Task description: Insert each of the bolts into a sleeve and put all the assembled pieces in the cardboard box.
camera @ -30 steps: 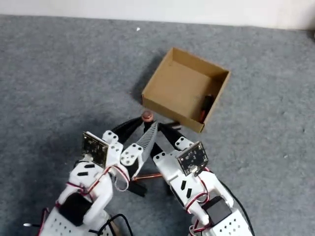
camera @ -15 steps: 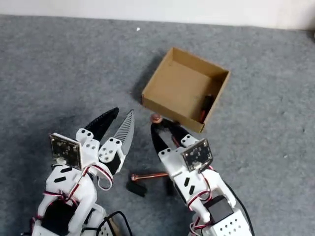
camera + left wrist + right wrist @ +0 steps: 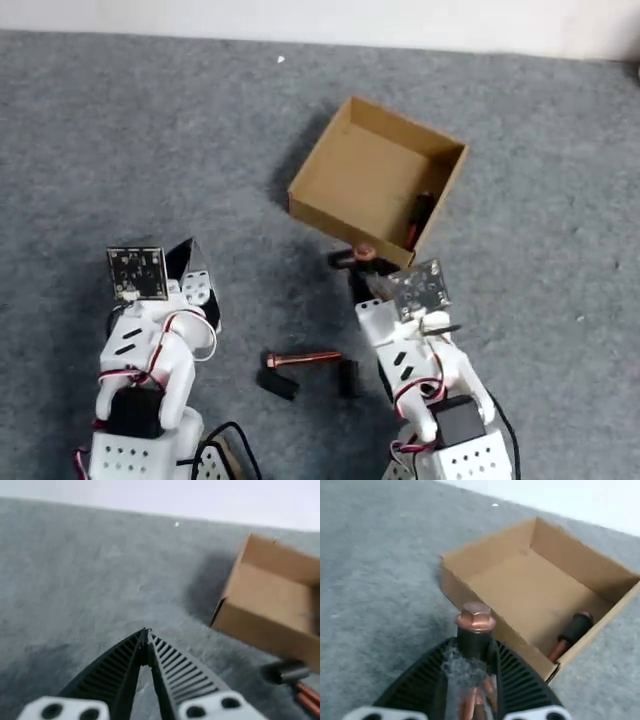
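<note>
One bolt+sleeve (image 3: 472, 636) upright in R fingers (image 3: 520, 680), head up.

The cardboard box (image 3: 360, 165) sits open-topped, turned at an angle. 1 assembled piece (image 3: 418, 218), a copper bolt in a black sleeve, lies inside against a side wall. A 2nd assembled piece (image 3: 474, 630), hex head up, stands clamped in the right gripper (image 3: 474, 647) just outside the box's near wall. 1 bare bolt (image 3: 303, 357) lies flat, with 1 loose sleeve (image 3: 277, 383) beside its head and a 2nd loose sleeve (image 3: 348, 377) by its tip.
</note>
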`<action>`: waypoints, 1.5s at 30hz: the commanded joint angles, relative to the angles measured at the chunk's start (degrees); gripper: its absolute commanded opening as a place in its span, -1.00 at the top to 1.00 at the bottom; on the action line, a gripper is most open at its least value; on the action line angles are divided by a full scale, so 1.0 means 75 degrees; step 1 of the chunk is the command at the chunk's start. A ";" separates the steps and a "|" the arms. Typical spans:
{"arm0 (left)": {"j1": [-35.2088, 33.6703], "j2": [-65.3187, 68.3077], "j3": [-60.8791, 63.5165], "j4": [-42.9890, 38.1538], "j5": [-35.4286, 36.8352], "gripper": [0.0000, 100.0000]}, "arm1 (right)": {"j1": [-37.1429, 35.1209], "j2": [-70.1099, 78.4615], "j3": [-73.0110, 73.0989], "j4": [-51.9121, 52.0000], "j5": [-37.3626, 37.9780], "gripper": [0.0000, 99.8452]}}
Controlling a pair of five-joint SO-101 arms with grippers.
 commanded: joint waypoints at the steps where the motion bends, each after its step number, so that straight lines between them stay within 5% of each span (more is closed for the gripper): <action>1: -0.0193 -0.0076 0.0252 -0.0047 -0.0012 0.99 | 0.0147 0.0967 -0.1471 0.0041 0.0082 0.99; 22: -0.0850 -0.0076 0.0416 -0.0047 0.0000 0.99 | 0.1600 1.4013 -1.1411 0.0041 0.0059 0.99; 26: -0.0850 -0.0076 0.0416 -0.0047 0.0000 0.99 | 0.1600 1.4810 -1.2067 0.0463 0.0035 0.96; 32: -0.0850 -0.0076 0.0416 -0.0047 -0.0012 0.99 | 0.1553 1.4892 -1.2970 0.2268 0.0070 0.65; 43: -0.0873 -0.0076 0.0428 -0.0047 -0.0012 0.99 | 0.0627 1.4881 -1.5572 0.8492 0.0023 0.65; 45: -0.0873 -0.0076 0.0428 -0.0047 -0.0012 0.99 | 0.0463 1.4716 -1.5385 0.8445 -0.0117 0.67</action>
